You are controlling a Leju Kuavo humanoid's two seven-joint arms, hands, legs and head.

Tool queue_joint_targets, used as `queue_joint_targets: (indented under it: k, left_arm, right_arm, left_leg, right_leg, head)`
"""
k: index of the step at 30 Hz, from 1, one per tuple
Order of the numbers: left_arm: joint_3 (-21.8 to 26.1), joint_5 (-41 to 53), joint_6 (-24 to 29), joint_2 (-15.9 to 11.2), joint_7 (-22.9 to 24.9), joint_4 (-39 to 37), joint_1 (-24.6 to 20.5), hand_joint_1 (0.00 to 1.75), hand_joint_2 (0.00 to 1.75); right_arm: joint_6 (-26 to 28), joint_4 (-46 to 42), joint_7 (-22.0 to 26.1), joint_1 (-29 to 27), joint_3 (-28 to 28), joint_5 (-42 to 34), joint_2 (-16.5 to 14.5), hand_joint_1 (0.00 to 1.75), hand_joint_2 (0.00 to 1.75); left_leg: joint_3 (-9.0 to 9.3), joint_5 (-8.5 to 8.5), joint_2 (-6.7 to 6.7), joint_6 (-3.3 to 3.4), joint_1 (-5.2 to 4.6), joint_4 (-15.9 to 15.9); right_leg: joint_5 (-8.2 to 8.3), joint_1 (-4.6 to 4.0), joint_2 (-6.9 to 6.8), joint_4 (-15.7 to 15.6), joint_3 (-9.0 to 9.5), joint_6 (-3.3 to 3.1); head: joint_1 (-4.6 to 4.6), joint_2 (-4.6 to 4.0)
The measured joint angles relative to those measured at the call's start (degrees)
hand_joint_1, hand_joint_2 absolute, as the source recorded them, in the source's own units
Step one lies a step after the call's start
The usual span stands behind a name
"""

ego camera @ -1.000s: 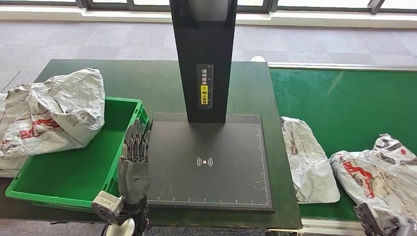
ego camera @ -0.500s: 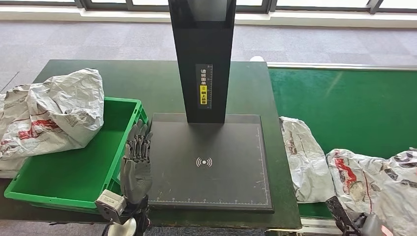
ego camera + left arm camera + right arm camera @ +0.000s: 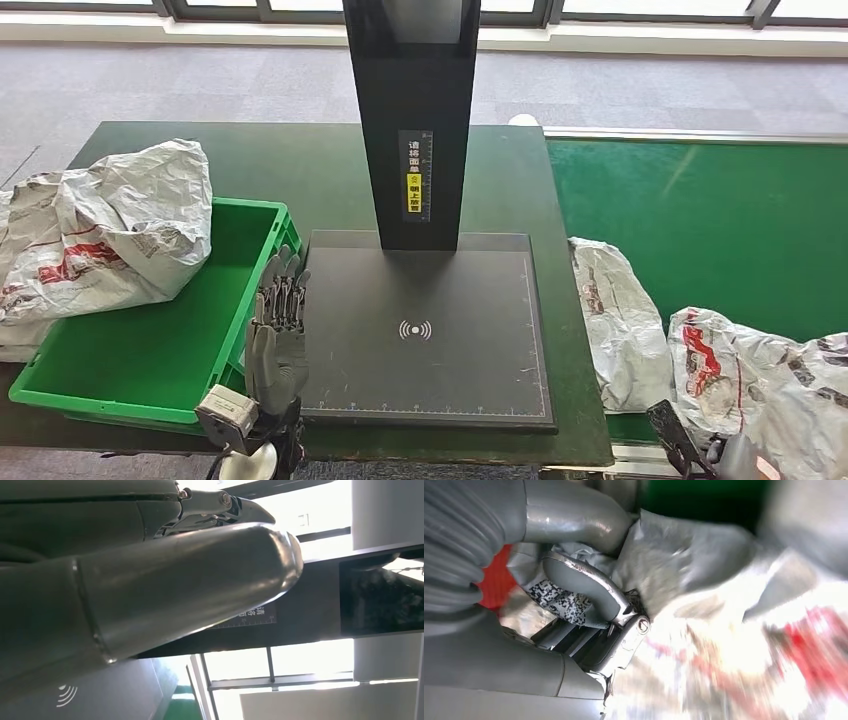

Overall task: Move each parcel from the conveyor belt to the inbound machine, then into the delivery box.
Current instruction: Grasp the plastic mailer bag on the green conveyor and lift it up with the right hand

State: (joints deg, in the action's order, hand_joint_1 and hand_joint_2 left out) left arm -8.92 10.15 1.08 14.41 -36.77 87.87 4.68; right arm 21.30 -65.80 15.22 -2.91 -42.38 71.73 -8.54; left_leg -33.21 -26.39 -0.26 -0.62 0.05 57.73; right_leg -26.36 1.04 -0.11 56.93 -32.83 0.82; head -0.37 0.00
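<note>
A crumpled grey-white parcel (image 3: 775, 385) with red print sits at the conveyor's near right corner. My right hand (image 3: 700, 455) grips its near edge. In the right wrist view the fingers (image 3: 589, 600) curl into the parcel's wrinkled plastic (image 3: 724, 645). A second, paler parcel (image 3: 625, 325) lies at the belt's left edge, beside the inbound machine's black plate (image 3: 420, 330). My left hand (image 3: 275, 335) is held flat, fingers straight, holding nothing, over the seam between the plate and the green delivery box (image 3: 150, 350). A large parcel (image 3: 100, 235) rests on the box's far left corner.
The machine's black column (image 3: 412, 120) rises from the back of the plate. The green conveyor belt (image 3: 700, 210) runs off to the right. The dark green table (image 3: 300, 170) carries the box and the machine. Grey carpet lies beyond.
My right hand has shifted left along the near edge, and the gripped parcel has come left and nearer with it. The left hand has barely moved.
</note>
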Motion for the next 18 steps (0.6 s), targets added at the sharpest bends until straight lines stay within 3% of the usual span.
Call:
queue_joint_targets:
  k: [3,9,12,18]
  left_arm:
    - [0.2,0.0,-0.3,0.0,-0.3,-0.2,0.0,0.00,0.00]
    - [0.5,0.0,-0.5,0.1,-0.7,-0.3,0.0,0.00,0.00]
    - [0.6,0.0,-0.9,0.1,-0.9,-0.5,0.0,0.00,0.00]
    - [0.8,0.0,-1.2,0.2,-1.0,-0.6,0.0,0.00,0.00]
  right_arm:
    - [3.5,-7.4,9.8,-2.2,1.1,-11.8,-3.1,1.75,1.75]
    - [-0.7,-21.6,19.2,-6.3,6.6,-30.2,-7.2,1.75,1.75]
    - [-2.7,-26.5,21.9,-7.9,10.3,-35.2,-8.1,1.75,1.75]
    - [-2.5,-30.6,22.8,-9.3,16.2,-36.7,-8.5,1.75,1.75]
  left_leg:
    - [0.00,0.00,0.00,-0.01,0.02,0.0]
    - [-0.01,0.00,0.01,-0.02,0.03,0.0]
    - [-0.01,-0.01,0.02,-0.02,0.03,0.0]
    - [0.00,0.00,0.04,-0.02,0.02,0.0]
  right_leg:
    - [-0.01,-0.02,0.00,0.0,-0.02,-0.01]
    - [-0.04,-0.02,0.00,0.0,-0.02,-0.04]
    - [-0.05,-0.01,0.02,0.0,-0.02,-0.04]
    - [-0.03,0.00,0.02,0.0,-0.01,-0.03]
  head:
    - [0.00,0.00]
    - [0.00,0.00]
    - [0.00,0.00]
    - [0.00,0.00]
